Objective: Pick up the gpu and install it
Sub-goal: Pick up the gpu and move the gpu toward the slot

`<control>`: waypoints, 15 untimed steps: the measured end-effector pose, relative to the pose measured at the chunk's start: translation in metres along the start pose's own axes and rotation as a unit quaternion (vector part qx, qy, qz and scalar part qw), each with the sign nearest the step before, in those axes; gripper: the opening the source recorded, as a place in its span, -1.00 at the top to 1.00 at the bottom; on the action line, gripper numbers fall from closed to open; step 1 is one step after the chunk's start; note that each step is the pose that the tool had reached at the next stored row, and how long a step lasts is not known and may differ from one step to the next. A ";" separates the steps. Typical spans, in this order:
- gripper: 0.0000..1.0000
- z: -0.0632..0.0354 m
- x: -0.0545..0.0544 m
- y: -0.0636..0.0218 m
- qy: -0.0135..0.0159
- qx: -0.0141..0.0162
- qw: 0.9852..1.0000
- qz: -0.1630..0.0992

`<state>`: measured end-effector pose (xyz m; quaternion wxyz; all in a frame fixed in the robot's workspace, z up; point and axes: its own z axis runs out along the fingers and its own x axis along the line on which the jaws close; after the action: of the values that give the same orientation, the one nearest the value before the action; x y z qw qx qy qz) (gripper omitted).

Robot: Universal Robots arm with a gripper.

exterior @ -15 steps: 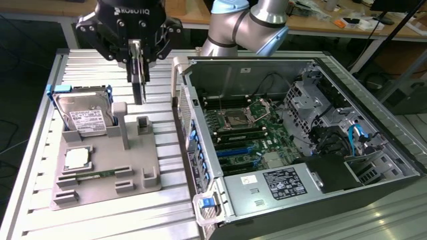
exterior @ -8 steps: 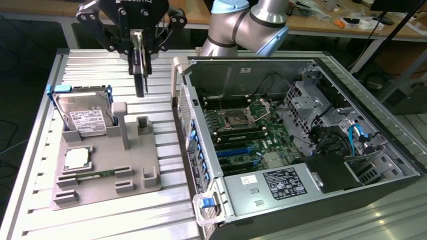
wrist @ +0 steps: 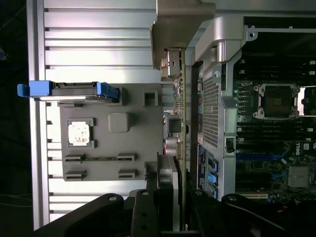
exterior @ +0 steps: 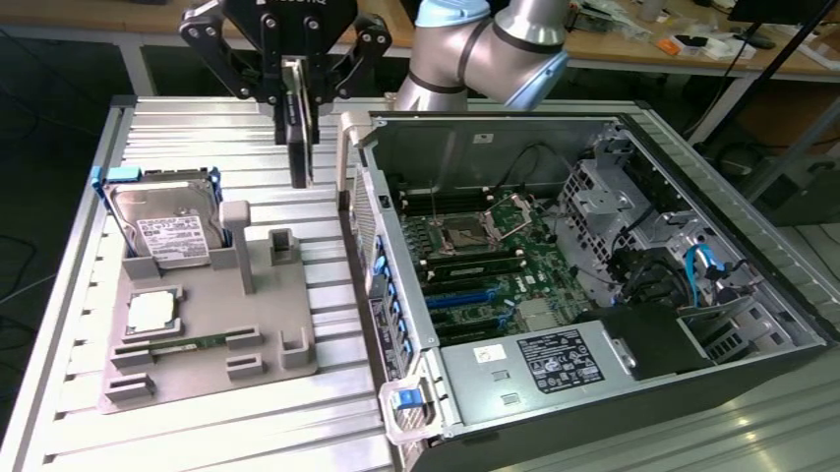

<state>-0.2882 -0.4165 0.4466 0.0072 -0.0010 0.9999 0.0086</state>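
Note:
The gpu point(exterior: 301, 138) is a thin dark card hanging on edge, high above the ribbed table, with my gripper point(exterior: 299, 81) shut on its upper part. It hangs between the grey fixture point(exterior: 263, 324) and the rear wall of the open computer case point(exterior: 372, 236), nearer the exterior view's left. In the wrist view the gpu point(wrist: 179, 103) shows edge-on, its metal bracket point(wrist: 174, 29) at the far end, running alongside the case's perforated rear panel point(wrist: 211, 108). The gripper point(wrist: 173, 202) clamps its near end. The motherboard point(exterior: 479, 265) with blue slots lies open inside the case.
On the grey fixture a silver hard drive point(exterior: 164, 228) in a blue frame stands upright. A processor chip point(exterior: 151, 312) and a green memory stick point(exterior: 184, 344) lie there too. Cables and a drive cage point(exterior: 656, 236) fill the case's right side. Workbenches stand behind.

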 end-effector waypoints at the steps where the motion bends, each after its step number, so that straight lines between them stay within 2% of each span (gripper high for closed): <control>1: 0.43 -0.0001 -0.002 0.0000 0.000 0.000 1.000 0.000; 15: 0.43 -0.0008 -0.036 -0.0001 0.000 0.000 1.000 0.000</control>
<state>-0.2524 -0.4165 0.4479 0.0072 -0.0010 0.9999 0.0086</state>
